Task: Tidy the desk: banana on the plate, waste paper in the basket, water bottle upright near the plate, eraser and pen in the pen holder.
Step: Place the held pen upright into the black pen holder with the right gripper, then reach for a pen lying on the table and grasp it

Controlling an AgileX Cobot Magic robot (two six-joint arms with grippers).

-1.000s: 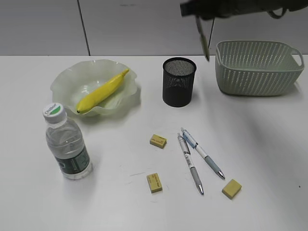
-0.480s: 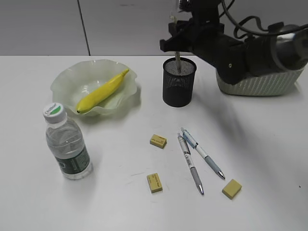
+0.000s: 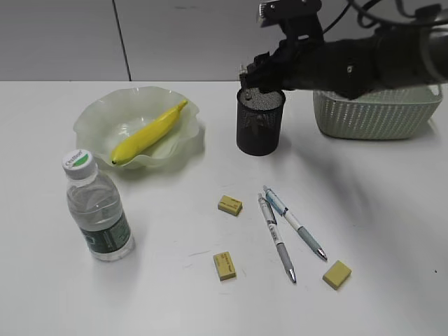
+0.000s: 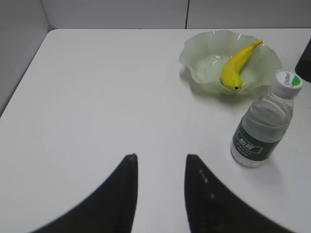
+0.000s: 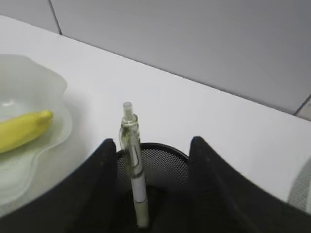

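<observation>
Our right gripper (image 5: 153, 160) stood open above the pen holder (image 3: 260, 119), a pen (image 5: 133, 160) upright inside; our left gripper (image 4: 160, 179) hung open, empty.

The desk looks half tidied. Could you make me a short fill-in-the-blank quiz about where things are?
1. The banana lies in the ruffled green ____.
2. The water bottle stands ____ on the desk.
3. The right hand has its fingers around a pen standing in the black mesh ____.
4. ____ yellow erasers lie on the desk.

Missing words: plate; upright; pen holder; three
</observation>
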